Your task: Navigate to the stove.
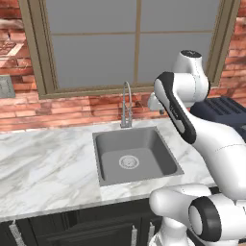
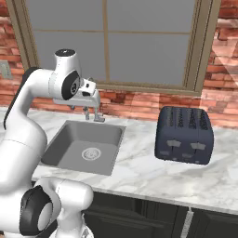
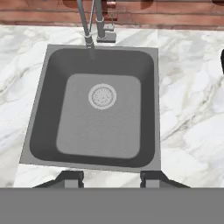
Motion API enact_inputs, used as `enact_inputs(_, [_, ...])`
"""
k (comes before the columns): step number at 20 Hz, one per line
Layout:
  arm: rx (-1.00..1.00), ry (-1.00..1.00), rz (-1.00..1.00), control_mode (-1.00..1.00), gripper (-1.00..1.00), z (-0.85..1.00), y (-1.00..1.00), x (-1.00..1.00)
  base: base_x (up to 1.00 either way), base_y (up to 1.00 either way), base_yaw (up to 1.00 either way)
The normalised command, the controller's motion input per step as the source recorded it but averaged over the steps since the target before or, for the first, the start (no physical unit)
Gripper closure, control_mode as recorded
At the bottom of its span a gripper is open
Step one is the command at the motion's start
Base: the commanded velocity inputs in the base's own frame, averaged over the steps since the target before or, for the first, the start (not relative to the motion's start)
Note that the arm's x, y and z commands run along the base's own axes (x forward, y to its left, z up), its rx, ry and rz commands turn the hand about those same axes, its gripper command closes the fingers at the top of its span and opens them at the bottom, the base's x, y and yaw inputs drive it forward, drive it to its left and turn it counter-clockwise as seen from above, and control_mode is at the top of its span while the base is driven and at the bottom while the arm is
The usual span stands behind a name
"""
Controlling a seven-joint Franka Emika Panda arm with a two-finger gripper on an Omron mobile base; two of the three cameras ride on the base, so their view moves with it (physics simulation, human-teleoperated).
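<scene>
Base parked at the sink; stove nowhere in these views.

The gripper (image 3: 111, 177) is held spread and empty over the sink (image 3: 48, 105), with the toaster (image 2: 184, 135) beyond; the stove, judged a fixed heavy appliance, is approached, never grasped.

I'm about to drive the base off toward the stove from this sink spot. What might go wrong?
1. The arm reaches out over the sink with the claw open above the basin; a turn of the base might swing it into the faucet.
2. The toaster stands on the counter right of the sink, so a sweep that way could knock it.
</scene>
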Motion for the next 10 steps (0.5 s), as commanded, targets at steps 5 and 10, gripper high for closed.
enact_inputs(5, [0.0, 0.0, 0.0, 1.0, -1.0, 0.0, 0.0, 0.0, -0.2, 0.0, 0.0])
enact_inputs(10, [0.0, 0.0, 0.0, 1.0, -1.0, 0.0, 0.0, 0.0, -0.94, 0.0, 0.05])
